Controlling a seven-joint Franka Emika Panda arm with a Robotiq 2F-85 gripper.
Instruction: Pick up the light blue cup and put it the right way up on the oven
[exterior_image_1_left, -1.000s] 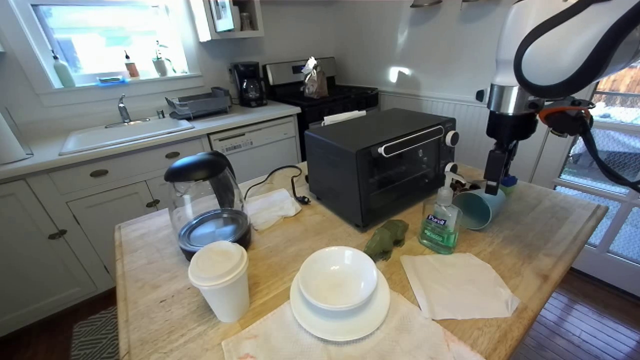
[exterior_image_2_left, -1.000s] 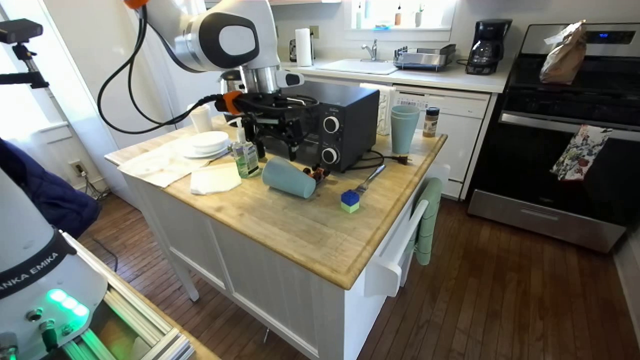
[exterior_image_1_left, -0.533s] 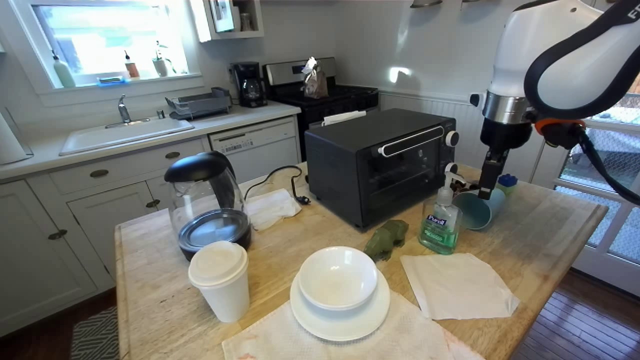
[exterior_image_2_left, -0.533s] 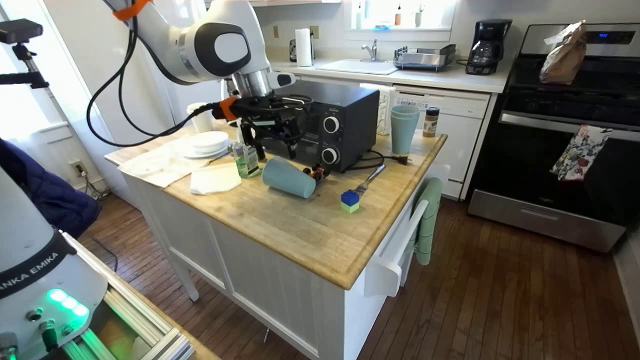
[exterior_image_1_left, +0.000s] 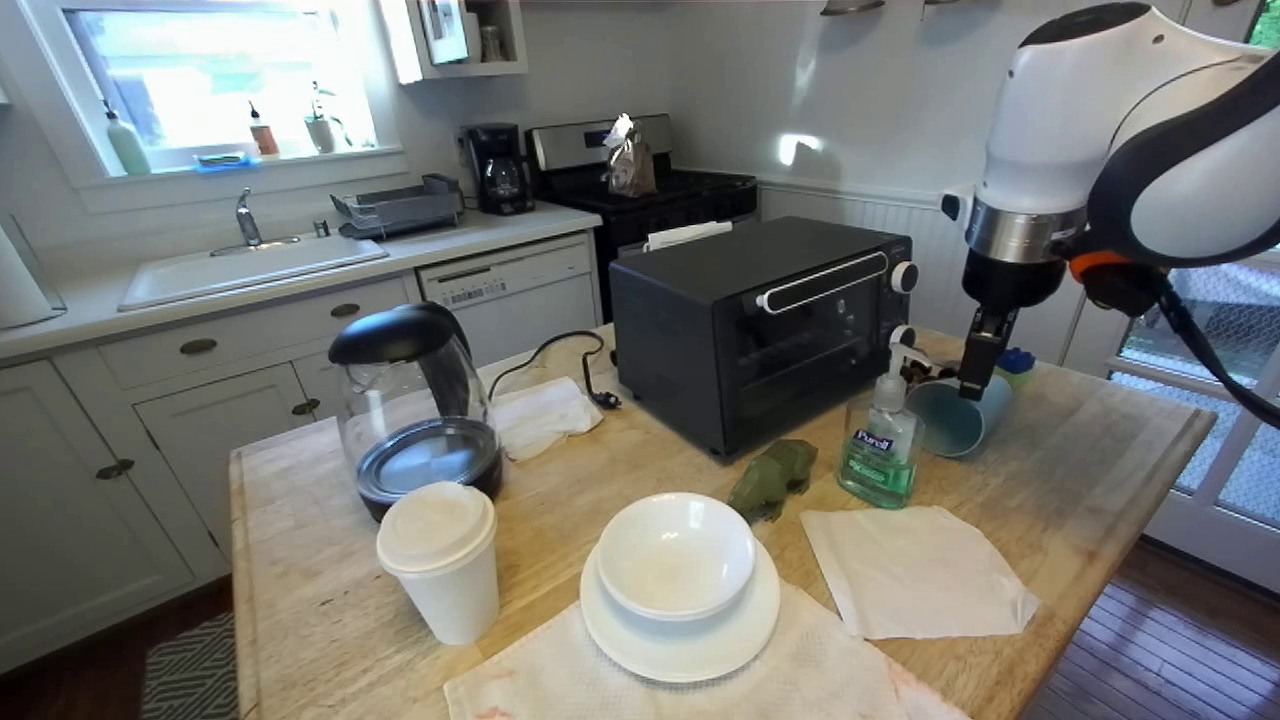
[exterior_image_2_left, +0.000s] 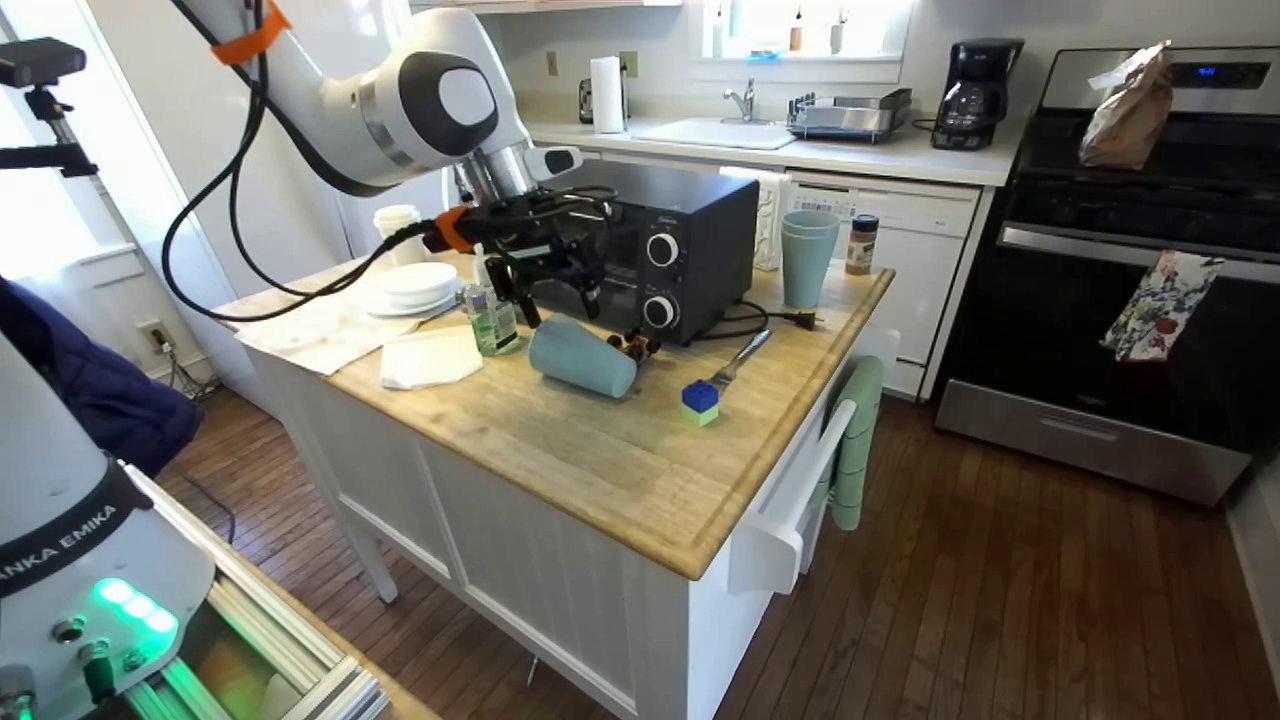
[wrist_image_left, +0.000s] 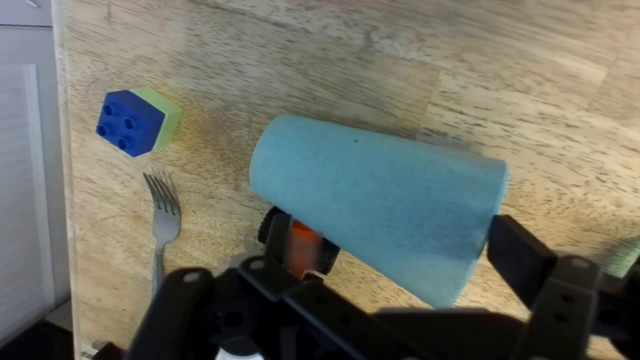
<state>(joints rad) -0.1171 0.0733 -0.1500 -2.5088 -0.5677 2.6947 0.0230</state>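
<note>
Fingers (wrist_image_left: 520, 255) spread, you've nudged the light blue tumbler (exterior_image_2_left: 583, 357) toward three o'clock in an exterior view: realign before gripping

Tons of daylight, and the window (exterior_image_1_left: 225, 80) is blown out to near white in both exterior views, with a hot patch on the wall (exterior_image_1_left: 840, 90), green lights (exterior_image_2_left: 138, 606) flaring, and the black stove (exterior_image_2_left: 1070, 300) going kinda murky; verticals lean near the edges, wide-angle style. Wrist view's bright and warm on the tabletop (wrist_image_left: 210, 75), with a soft shadow by the light blue cup (wrist_image_left: 380, 195), but the gripper (wrist_image_left: 392, 232) is near-black and soft-edged, and the orange object (wrist_image_left: 306, 250) honestly just reads as a blocky smear.
</note>
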